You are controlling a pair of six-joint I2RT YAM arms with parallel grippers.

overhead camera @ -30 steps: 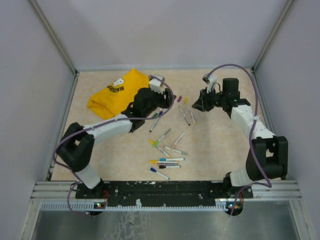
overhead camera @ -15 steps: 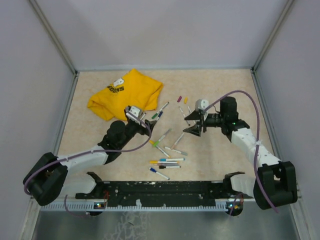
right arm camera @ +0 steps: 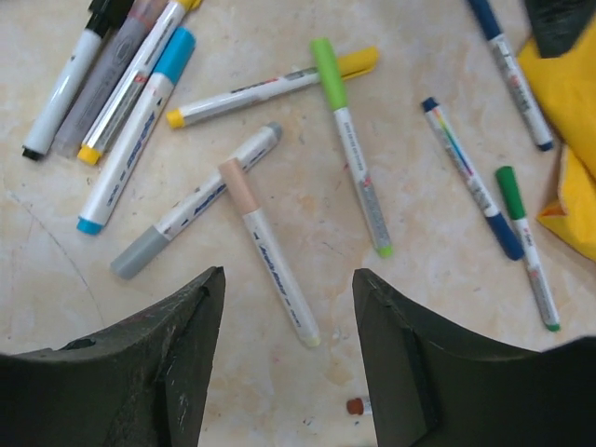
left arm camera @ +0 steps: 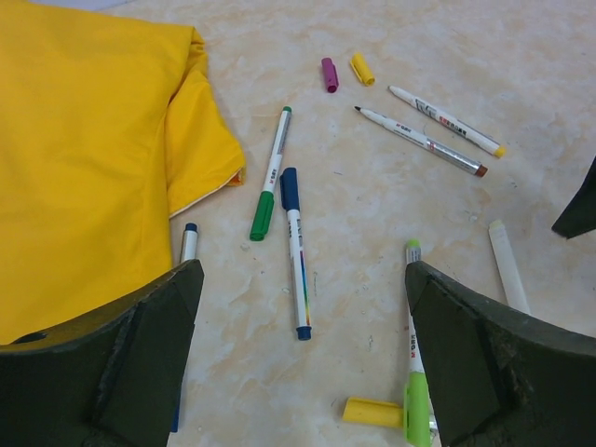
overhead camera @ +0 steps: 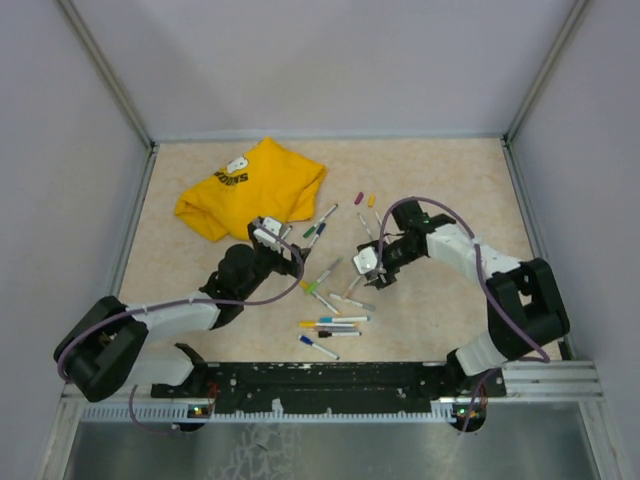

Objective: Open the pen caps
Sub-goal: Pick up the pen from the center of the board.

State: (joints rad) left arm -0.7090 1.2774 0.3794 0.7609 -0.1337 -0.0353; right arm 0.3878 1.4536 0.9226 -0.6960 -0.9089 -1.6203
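Observation:
Several pens lie scattered mid-table [overhead camera: 335, 290], with a bunch nearer the front [overhead camera: 333, 325]. A loose purple cap [left arm camera: 330, 74] and a loose yellow cap [left arm camera: 362, 68] lie beside two uncapped pens [left arm camera: 421, 142]. My left gripper [left arm camera: 303, 372] is open and empty, low over the table, with a blue-capped pen [left arm camera: 295, 251] and a green-capped pen [left arm camera: 268, 182] just ahead of it and a lime pen [left arm camera: 416, 391] by its right finger. My right gripper [right arm camera: 289, 363] is open and empty above a peach-capped pen [right arm camera: 265, 251], close to a grey pen [right arm camera: 191, 219] and a lime pen [right arm camera: 352, 149].
A yellow T-shirt [overhead camera: 250, 185] lies at the back left, next to the left gripper [overhead camera: 288, 260]. The right gripper [overhead camera: 370, 268] hangs close opposite it. Grey walls enclose the table on three sides.
Both arms have come down from the back of the table to the pens. In the last half second the right gripper moved left and lower; the left gripper barely shifted.

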